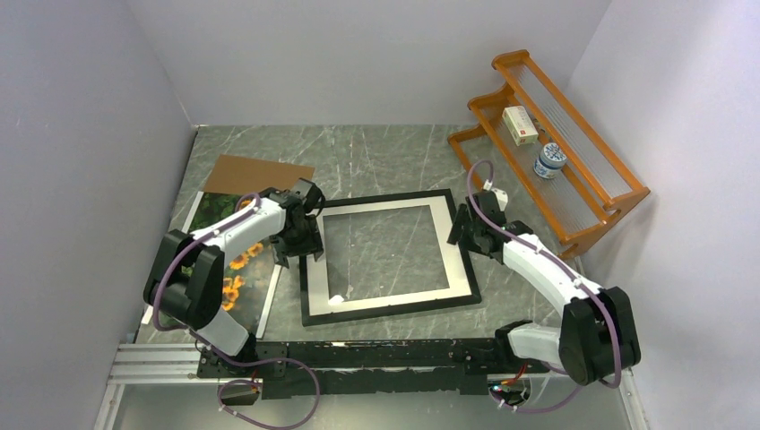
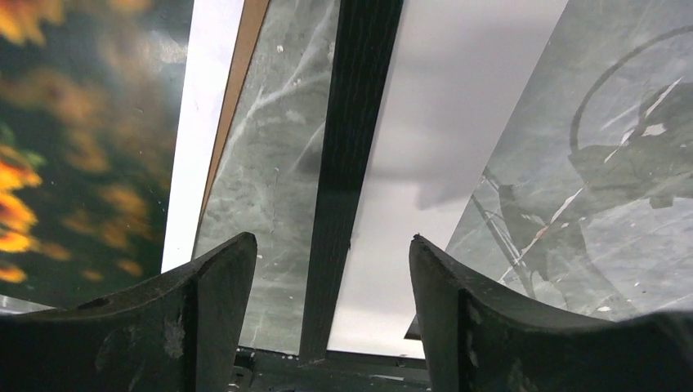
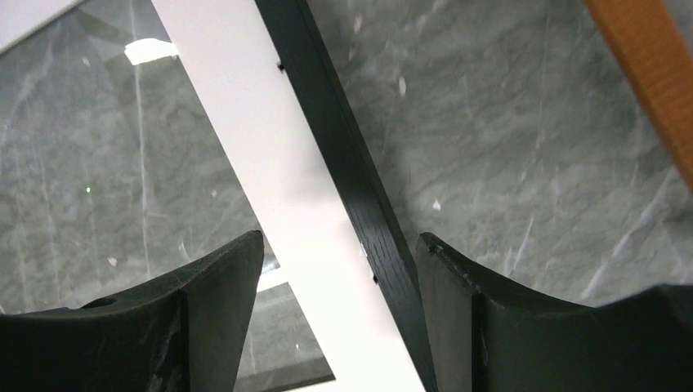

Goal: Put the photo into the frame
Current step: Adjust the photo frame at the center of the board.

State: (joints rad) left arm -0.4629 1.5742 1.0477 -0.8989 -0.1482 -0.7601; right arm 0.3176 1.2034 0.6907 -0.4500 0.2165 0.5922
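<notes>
The frame (image 1: 394,310), black with a white mat inside, lies flat in the middle of the table. The photo (image 1: 231,288) of sunflowers lies to its left, partly under my left arm. My left gripper (image 1: 300,250) hangs over the frame's left rim. Its fingers are open, with the black rim (image 2: 347,163) running between them untouched, and the photo (image 2: 73,147) shows to the left. My right gripper (image 1: 464,235) is open over the right rim (image 3: 343,163), straddling it and the mat (image 3: 261,147); its right finger (image 3: 445,310) stands close beside the rim.
A brown board (image 1: 260,173) lies behind the photo at the back left. An orange wooden rack (image 1: 556,134) stands at the back right, holding a white box (image 1: 520,125) and a blue-and-white jar (image 1: 549,161). Grey walls close in left, back and right.
</notes>
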